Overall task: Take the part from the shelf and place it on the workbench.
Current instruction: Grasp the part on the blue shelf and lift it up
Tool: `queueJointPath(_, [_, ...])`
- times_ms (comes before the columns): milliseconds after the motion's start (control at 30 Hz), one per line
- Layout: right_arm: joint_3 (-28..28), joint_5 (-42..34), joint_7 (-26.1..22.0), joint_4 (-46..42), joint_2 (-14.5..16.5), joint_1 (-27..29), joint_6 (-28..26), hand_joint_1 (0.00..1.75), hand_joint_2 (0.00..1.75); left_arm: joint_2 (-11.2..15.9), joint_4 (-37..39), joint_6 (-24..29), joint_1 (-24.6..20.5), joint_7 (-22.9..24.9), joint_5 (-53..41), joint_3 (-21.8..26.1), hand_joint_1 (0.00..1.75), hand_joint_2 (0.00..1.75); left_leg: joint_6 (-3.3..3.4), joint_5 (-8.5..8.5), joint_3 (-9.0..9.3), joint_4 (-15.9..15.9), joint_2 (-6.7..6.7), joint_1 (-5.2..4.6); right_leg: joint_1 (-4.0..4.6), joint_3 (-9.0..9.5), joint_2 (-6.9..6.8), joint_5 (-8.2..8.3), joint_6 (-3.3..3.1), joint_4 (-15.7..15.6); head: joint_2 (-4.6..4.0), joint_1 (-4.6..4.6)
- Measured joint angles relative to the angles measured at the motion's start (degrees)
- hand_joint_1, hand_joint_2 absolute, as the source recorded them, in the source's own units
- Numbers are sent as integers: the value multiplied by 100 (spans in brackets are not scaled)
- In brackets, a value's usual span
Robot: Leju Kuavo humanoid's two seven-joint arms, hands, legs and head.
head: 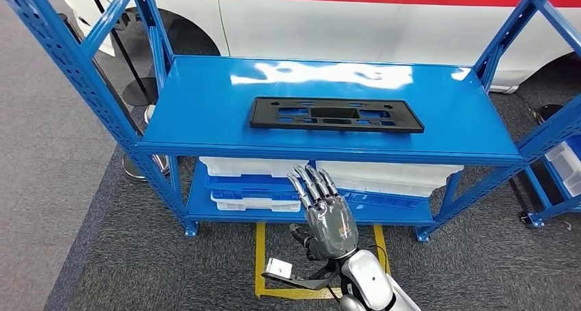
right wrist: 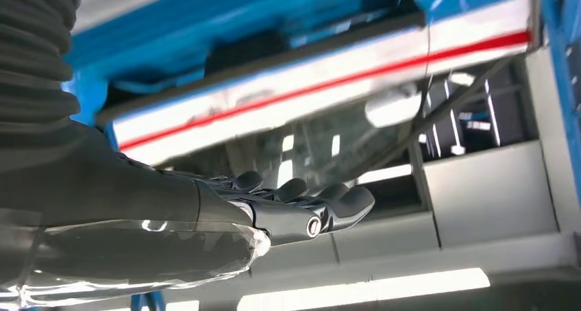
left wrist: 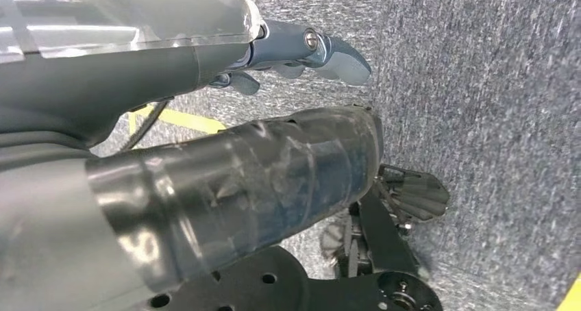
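The part [head: 336,114] is a flat black rectangular frame with several cutouts, lying lengthwise near the middle of the blue shelf's top deck [head: 205,112]. My right hand [head: 327,212] is raised in front of the shelf, just below its front edge and slightly left of the part's middle. Its fingers are straight, point up toward the shelf and hold nothing. In the right wrist view the same hand [right wrist: 274,208] shows extended fingers with the blue shelf [right wrist: 205,16] beyond. My left hand [left wrist: 205,64] hangs over the grey carpet [left wrist: 479,85], fingers loose and holding nothing.
White trays [head: 253,167] fill the shelf's lower deck. A white car with a red stripe [head: 356,16] stands right behind the shelf. Another blue rack [head: 555,129] stands at the right, round stand bases [head: 140,92] at the left. Yellow floor marking [head: 260,256] lies by my feet.
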Motion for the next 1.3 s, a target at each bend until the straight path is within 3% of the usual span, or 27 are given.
queueJointPath(67, [4, 286, 149, 14, -9, -16, -108, 0, 175, -10, 0, -2, -5, 3, -16, -10, 0, 0, -32, 2, -6, -15, 1, -3, 49, 183, -4, 90, -61, -418, 0, 1])
queueJointPath(133, [5, 556, 295, 39, -23, -20, -193, 0, 175, -14, 0, -3, -7, 6, -33, -23, 0, 0, -90, 15, 5, -54, 7, -5, 64, 200, 5, 99, -90, -479, 0, 3])
queueJointPath(200, [5, 822, 436, 63, -34, -22, -264, 0, 175, -11, 0, -4, -8, 10, -46, -38, 0, 0, -143, -64, -8, 22, 9, -13, 26, 272, 2, 151, -129, -594, 0, 2])
queueJointPath(267, [5, 1070, 570, 86, -36, -27, -320, 0, 175, -8, 0, -5, -8, 14, -53, -54, 0, 0, -172, -348, -203, 479, 3, -13, -9, 338, -14, 187, -172, -683, 0, -1])
queueJointPath(333, [5, 1267, 684, 124, -40, -28, -346, 0, 175, -7, 0, -12, 0, 19, -54, -70, 0, 0, -197, -641, -533, 1164, 2, -5, -7, 343, -19, 171, -197, -684, 0, -3])
queueJointPath(367, [5, 1330, 722, 144, -42, -26, -351, 0, 175, -6, 0, -17, 8, 23, -55, -77, 0, 0, -209, -668, -637, 1361, 3, -1, -5, 345, -16, 157, -199, -676, 0, -3])
queueJointPath(400, [4, 1373, 749, 164, -44, -25, -356, 0, 175, -4, 0, -23, 15, 27, -56, -81, 0, 0, -218, -590, -651, 1369, 5, 3, -7, 350, -9, 141, -193, -663, 0, -3])
queueJointPath(433, [4, 1398, 763, 180, -44, -25, -359, 0, 175, -1, 0, -28, 19, 30, -57, -84, 0, 0, -222, -419, -557, 1157, 6, 6, -13, 359, 1, 119, -180, -641, 0, -3])
queueJointPath(500, [2, 1419, 773, 198, -44, -27, -363, 0, 175, 12, 0, -42, 17, 32, -60, -90, 0, 0, -213, -85, -221, 441, 2, 3, -16, 369, 16, 50, -129, -561, 0, -4])
queueJointPath(567, [0, 1431, 775, 203, -44, -30, -367, 0, 175, 19, 0, -54, 7, 33, -61, -96, 0, 0, -156, -9, -21, 35, -13, -9, 0, 353, 22, -10, -69, -487, 0, -2])
queueJointPath(733, [-5, 1438, 778, 208, -44, -36, -374, 0, 175, 27, 0, -60, 18, 37, -59, -103, 0, 0, -14, -50, 79, -38, -21, 12, 3, 288, 10, -93, 42, -264, 0, 4])
queueJointPath(967, [-6, 1440, 778, 207, -44, -44, -376, 0, 175, 31, 0, -61, 16, 37, -59, -104, 0, 0, 11, -62, 106, -47, -19, 19, -6, 184, 1, -186, 81, -50, 0, 9])
queueJointPath(1033, [-6, 1441, 779, 208, -44, -43, -376, 0, 175, 31, 0, -61, 11, 36, -59, -105, 0, 0, 27, -75, 116, -46, -19, 15, -20, -3, 0, -314, 103, 270, 0, 8])
queueJointPath(1067, [-6, 1442, 779, 215, -44, -38, -376, 0, 175, 31, 0, -62, 12, 35, -59, -108, 0, 0, 36, -107, 148, -46, -20, 6, -27, -222, -1, -359, 109, 555, 0, 8])
queueJointPath(1133, [-7, 1444, 781, 234, -45, -38, -374, 0, 175, 12, 1, -69, 12, 27, -59, -114, 0, 0, 16, -239, 312, -88, -26, -1, 51, -314, -8, -77, -24, 263, 0, 12])
queueJointPath(1167, [-8, 1446, 782, 244, -47, -37, -373, 0, 175, -1, 1, -73, 13, 24, -59, -116, 0, 0, -13, -290, 406, -104, -25, -8, 99, -274, -7, 131, -111, -33, 0, 14])
queueJointPath(1200, [-9, 1446, 782, 247, -49, -40, -372, 0, 175, -14, 2, -74, 14, 21, -59, -117, 0, 0, -53, -307, 490, -132, -24, -12, 143, -97, -5, 310, -200, -448, 0, 18])
queueJointPath(1300, [-10, 1446, 784, 242, -44, -51, -370, 0, 175, -7, 2, -72, 13, 14, -59, -119, 0, 0, -127, -321, 486, 81, -19, -31, 74, 189, -2, 361, -253, -700, 0, 15])
